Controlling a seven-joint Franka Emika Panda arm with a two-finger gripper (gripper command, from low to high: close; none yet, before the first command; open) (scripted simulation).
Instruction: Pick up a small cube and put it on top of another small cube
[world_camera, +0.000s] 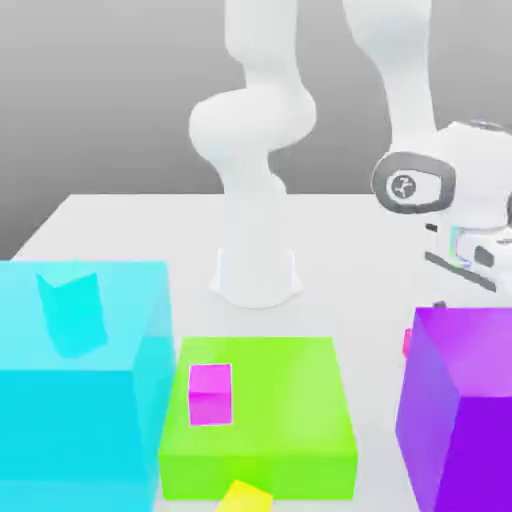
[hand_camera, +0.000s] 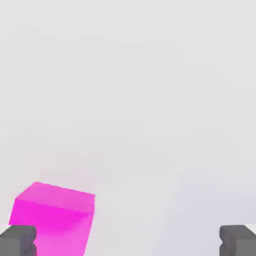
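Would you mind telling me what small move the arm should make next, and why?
Probably shift the gripper sideways until the hot-pink cube sits midway between its fingertips, then descend. In the hand view the jaws stand wide open and empty, and the cube lies off-centre, next to one finger rather than between both.

A smooth white arm of rounded segments (one grey-ringed joint cap) ends in dark grey fingertips.
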